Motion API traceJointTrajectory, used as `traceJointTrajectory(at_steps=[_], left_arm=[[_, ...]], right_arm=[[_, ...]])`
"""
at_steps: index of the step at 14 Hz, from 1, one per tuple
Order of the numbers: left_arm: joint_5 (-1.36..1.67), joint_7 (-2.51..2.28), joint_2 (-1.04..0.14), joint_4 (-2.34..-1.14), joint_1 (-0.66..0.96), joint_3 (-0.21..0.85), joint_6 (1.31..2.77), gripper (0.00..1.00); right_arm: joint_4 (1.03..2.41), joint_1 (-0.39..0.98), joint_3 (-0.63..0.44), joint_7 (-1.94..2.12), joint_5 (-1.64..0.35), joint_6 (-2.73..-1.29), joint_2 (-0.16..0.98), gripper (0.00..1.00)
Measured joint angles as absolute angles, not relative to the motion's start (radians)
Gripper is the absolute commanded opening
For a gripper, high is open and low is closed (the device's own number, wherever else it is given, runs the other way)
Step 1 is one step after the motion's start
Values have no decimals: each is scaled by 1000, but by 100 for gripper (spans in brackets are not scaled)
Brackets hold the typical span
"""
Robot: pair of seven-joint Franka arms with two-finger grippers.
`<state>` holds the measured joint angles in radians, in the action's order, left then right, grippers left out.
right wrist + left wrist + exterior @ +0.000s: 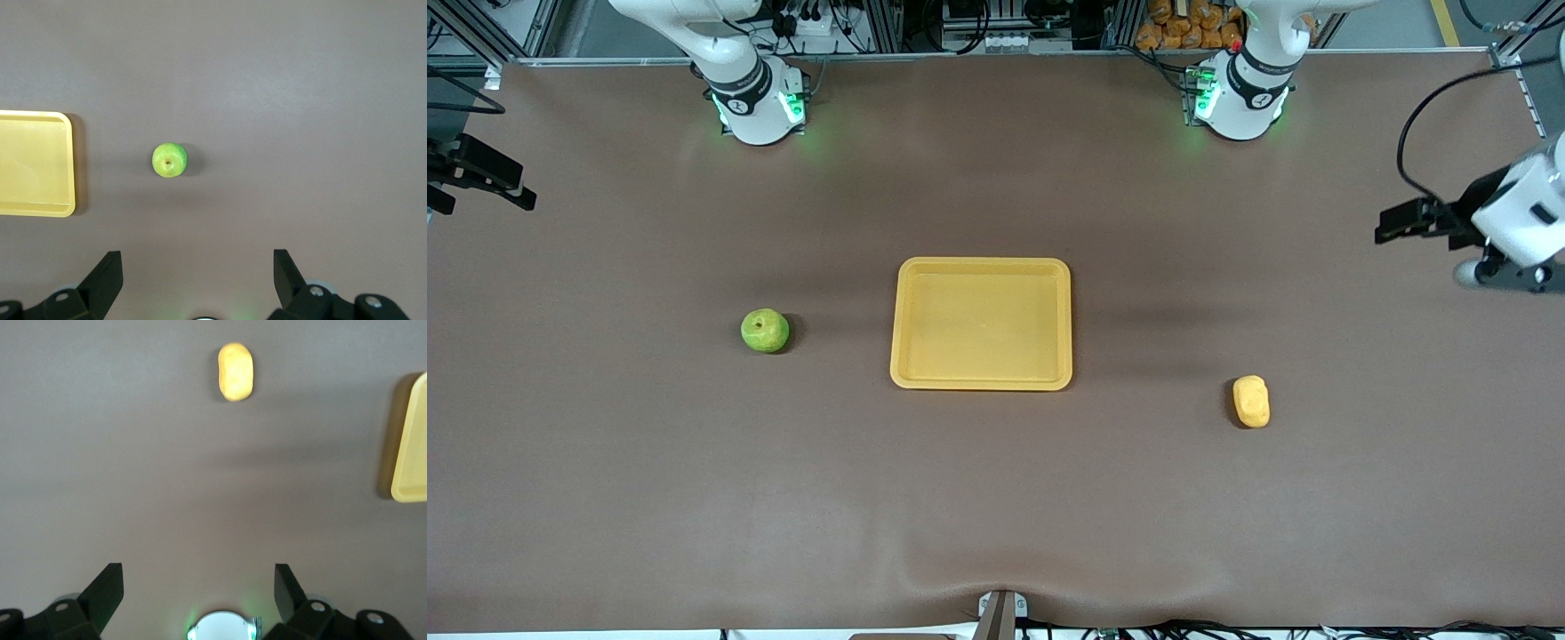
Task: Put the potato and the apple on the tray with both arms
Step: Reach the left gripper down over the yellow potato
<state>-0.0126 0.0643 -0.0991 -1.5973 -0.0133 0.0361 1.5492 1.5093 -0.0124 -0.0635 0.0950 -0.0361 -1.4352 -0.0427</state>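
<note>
The yellow-orange tray lies flat in the middle of the table. The green apple sits beside it toward the right arm's end, also in the right wrist view. The yellow-orange potato lies toward the left arm's end, nearer the front camera than the tray, also in the left wrist view. My left gripper is open and empty, up over the table's edge at the left arm's end. My right gripper is open and empty, up over the right arm's end.
The brown table cover is bare around the three things. The arm bases glow green along the table's edge farthest from the front camera. A small bracket sits at the nearest edge. The tray's edge shows in both wrist views.
</note>
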Motion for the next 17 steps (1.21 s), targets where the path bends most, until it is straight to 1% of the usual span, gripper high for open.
traceJointTrajectory(at_steps=[3,6,10,14,17], left_arm=[[-12,-11,-186,-1601,-12,38,1654,100],[-12,-39,-263,-1601,-7,42,1714,100],[-13,-52,-326,-1602,-4,43,1758,100],[-13,-67,-420,-1617,11,46,1858,100],[-13,-93,-455,-1631,25,47,1907,100]], right_arm=[[1518,-14,-64,95,-35,-1436,-31,100],[1518,-15,-65,95,-35,-1437,-21,100],[1518,-16,-70,95,-34,-1438,-18,100],[1518,-16,-89,95,-34,-1438,-7,100],[1518,-16,-92,95,-34,-1439,4,100]])
